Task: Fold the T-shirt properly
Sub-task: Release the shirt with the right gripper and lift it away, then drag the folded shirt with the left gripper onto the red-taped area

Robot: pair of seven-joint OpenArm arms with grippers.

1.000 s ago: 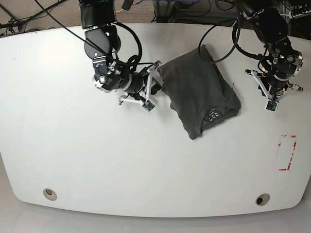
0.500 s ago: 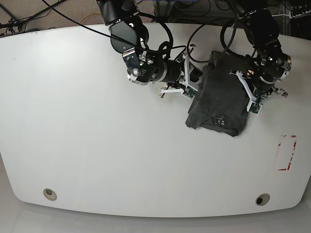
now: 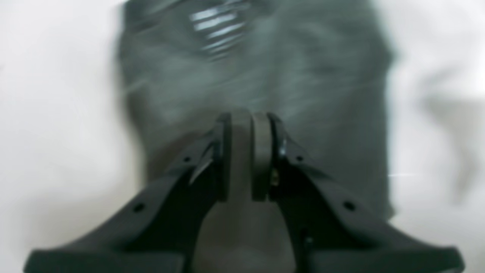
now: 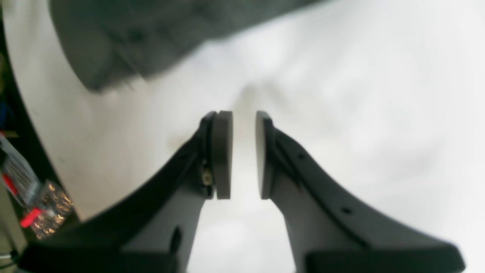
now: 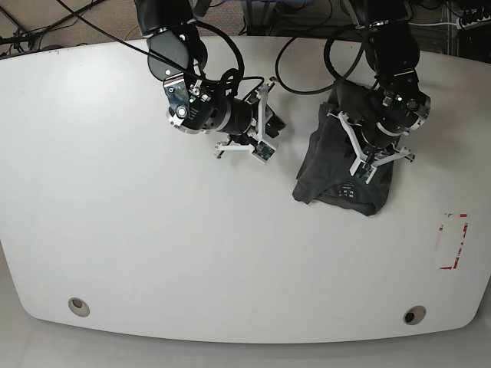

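The dark grey T-shirt (image 5: 337, 165) lies bunched in a folded heap on the white table (image 5: 153, 230), right of centre, with pale neck lettering (image 5: 347, 190) near its front edge. My left gripper (image 5: 365, 162) hangs directly over the shirt. In the left wrist view its pads (image 3: 241, 151) stand slightly apart, with nothing seen between them, and blurred T-shirt (image 3: 303, 64) cloth lies beneath. My right gripper (image 5: 265, 144) is left of the shirt and apart from it. In the right wrist view the right gripper (image 4: 243, 117) stands narrowly open over bare table, the T-shirt (image 4: 132, 34) ahead.
A red tape outline (image 5: 453, 241) marks the table at the right. Two round holes (image 5: 78, 307) (image 5: 414, 315) sit near the front edge. Cables and dark gear (image 5: 291, 15) run behind the far edge. Clutter (image 4: 22, 197) shows beyond the table's edge.
The shirt was pushed from a wider spread into a narrower heap further right. My right gripper has since drawn back left off it, and my left arm moved left over it.
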